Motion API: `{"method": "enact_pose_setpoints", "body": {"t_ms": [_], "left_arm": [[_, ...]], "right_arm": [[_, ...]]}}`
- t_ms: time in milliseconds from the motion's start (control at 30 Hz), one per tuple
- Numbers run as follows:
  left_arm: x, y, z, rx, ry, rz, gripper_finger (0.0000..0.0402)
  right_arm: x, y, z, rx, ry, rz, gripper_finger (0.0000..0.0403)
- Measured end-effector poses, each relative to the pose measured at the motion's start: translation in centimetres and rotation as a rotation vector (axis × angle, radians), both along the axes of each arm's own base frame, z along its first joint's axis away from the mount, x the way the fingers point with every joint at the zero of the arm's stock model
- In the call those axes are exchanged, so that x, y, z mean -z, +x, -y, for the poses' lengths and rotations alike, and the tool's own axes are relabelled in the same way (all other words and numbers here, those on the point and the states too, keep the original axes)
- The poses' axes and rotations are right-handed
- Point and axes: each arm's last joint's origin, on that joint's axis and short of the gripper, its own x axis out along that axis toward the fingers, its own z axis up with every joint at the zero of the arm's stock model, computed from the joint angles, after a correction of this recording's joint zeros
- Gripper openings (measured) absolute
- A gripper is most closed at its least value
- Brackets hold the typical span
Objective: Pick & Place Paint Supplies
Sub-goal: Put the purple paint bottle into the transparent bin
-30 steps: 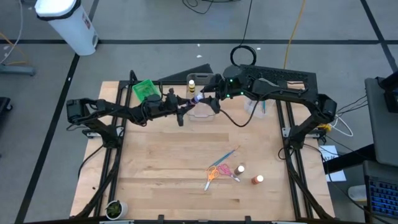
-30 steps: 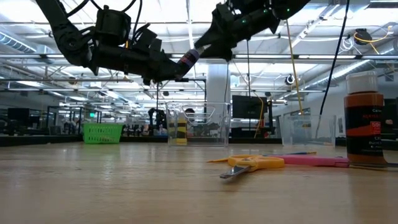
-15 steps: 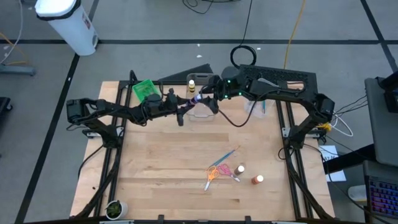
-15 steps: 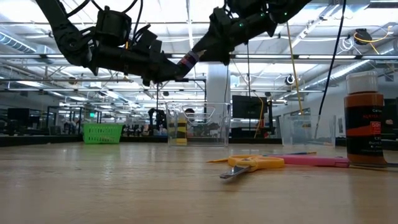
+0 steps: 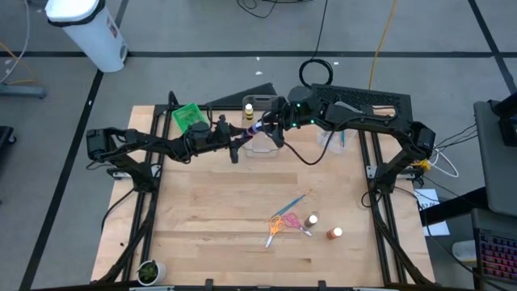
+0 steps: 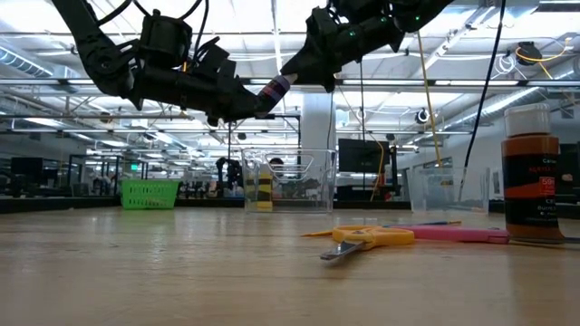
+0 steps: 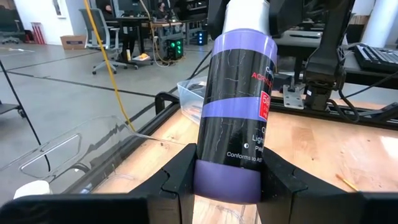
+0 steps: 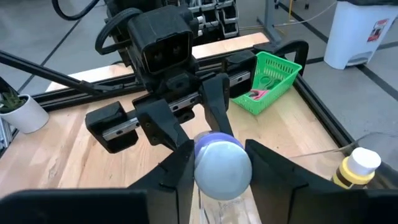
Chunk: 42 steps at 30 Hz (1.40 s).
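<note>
A purple paint bottle (image 6: pixel 272 91) with a black label and white cap hangs in the air over the far middle of the table, between my two grippers. My left gripper (image 5: pixel 241 134) is shut on its bottom end. My right gripper (image 5: pixel 263 126) is shut on its white cap. On the near right of the table lie orange-handled scissors (image 5: pixel 276 226), pink-handled scissors (image 5: pixel 296 222), thin brushes (image 5: pixel 296 200) and two small bottles (image 5: pixel 334 234). A yellow bottle (image 5: pixel 249 107) stands in a clear tub at the far edge. My left gripper pinches the bottle's bottom end (image 7: pixel 227 177) between its two fingers. The fingers come level from the table's left, and the bottle sticks out ahead of them, lifted clear of the table. My right gripper has the white cap (image 8: pixel 222 165) between its two fingers, one on each side. The fingers come from the table's right, slanting a little downward. The cap end of the bottle is tilted up toward this gripper.
A clear tub (image 5: pixel 262 145) sits under the bottle, and another (image 5: pixel 333 139) with brushes stands to its right. A green bin (image 5: pixel 188 117) holding scissors is at the far left. A keyboard (image 5: pixel 363 97) lies behind the table. A small plant (image 5: pixel 148 272) stands at the near left corner.
My right gripper's fingers have drawn in around the bottle's white cap and now sit against it. My left gripper and the bottle have stayed where they were.
</note>
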Motion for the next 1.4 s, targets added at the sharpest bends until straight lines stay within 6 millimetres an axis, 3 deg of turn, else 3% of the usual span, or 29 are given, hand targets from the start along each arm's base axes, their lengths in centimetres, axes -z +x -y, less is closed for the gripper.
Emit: {"method": "enact_pose_setpoints", "body": {"t_ms": [467, 733, 933, 1033, 1200, 1400], "left_arm": [[-0.3, 0.0, 0.0, -0.004, 0.01, 0.031, 0.0122], [-0.5, 0.4, 0.4, -0.035, 0.003, 0.025, 0.0123], [-0.7, 0.7, 0.7, -0.052, 0.019, 0.013, 0.0214], [-0.3, 0.7, 0.7, -0.062, 0.011, -0.016, 0.0254], [-0.4, 0.6, 0.6, -0.065, 0.009, -0.013, 0.0293], [-0.3, 0.6, 0.6, -0.071, 0.011, -0.022, 0.0311]], "right_arm": [[-0.8, 0.6, -0.5, -0.017, -0.059, 0.087, 0.011], [0.1, 1.9, -0.3, -0.028, -0.076, 0.132, 0.011], [0.5, 2.3, -0.3, -0.04, -0.085, 0.135, 0.0109], [-0.4, 1.7, 0.2, -0.023, -0.117, 0.172, 0.0109], [-1.0, 0.4, 2.4, 0.052, -0.124, 0.182, 0.0109], [-1.3, -1.8, 6.0, 0.161, -0.13, 0.173, 0.0109]]}}
